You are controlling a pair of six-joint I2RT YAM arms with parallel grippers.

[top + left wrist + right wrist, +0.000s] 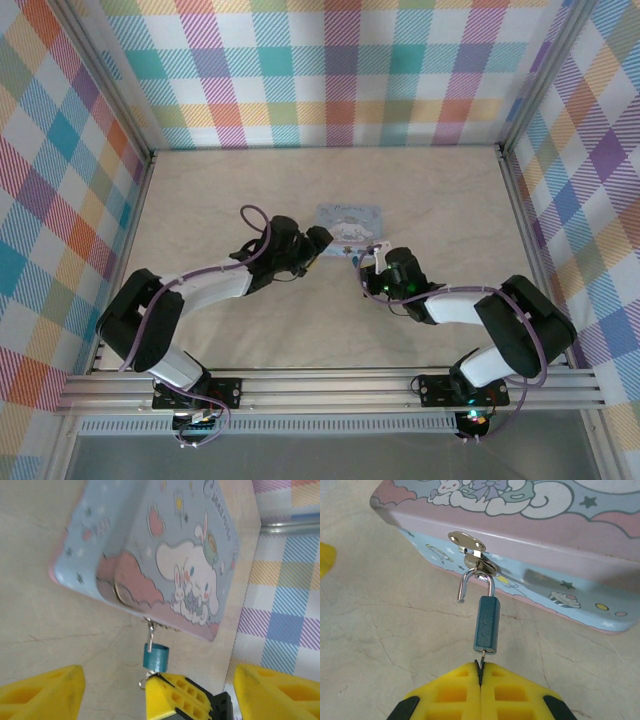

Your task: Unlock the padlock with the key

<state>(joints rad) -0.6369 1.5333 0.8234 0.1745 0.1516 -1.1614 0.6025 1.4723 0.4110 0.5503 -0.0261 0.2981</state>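
Padlock (486,622) hangs from tin (530,550) clasp, mid table (200,200), one shackle leg already free. R gripper (480,672) clamped shut on key (484,653) in its base; L gripper (318,240) wide open, empty. Advice: L steadies body, R holds key straight, no yanking.
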